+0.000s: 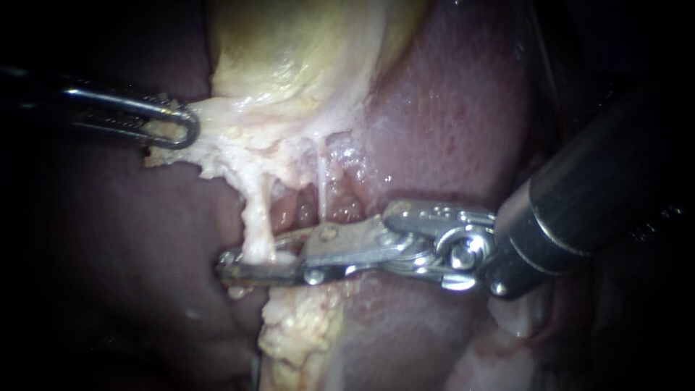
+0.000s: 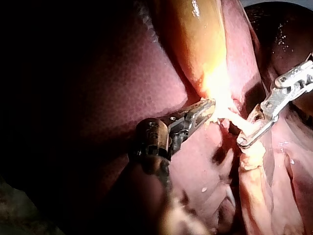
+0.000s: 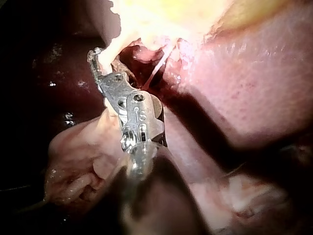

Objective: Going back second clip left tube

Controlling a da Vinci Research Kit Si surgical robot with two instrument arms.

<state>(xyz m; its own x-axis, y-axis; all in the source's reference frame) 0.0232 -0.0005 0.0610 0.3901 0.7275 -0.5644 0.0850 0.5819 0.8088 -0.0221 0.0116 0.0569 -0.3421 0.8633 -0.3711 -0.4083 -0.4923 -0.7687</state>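
Steel right instrument (image 1: 235,266), jaws parted astride the pale, near-upright left tube (image 1: 257,217), should back out rightward along its own shaft, square to the tube; slim left instrument (image 1: 184,127) pinches whitish fatty tissue (image 1: 217,137) under the yellow gallbladder (image 1: 289,58).

A surgical bench, seen close up: dark red liver (image 1: 449,123) and a pale yellow gallbladder (image 1: 289,58) fill the frame. The slender metal left instrument (image 1: 177,124) and right instrument (image 1: 250,265) enter from either side.

legible letters on the right instrument's metal joint
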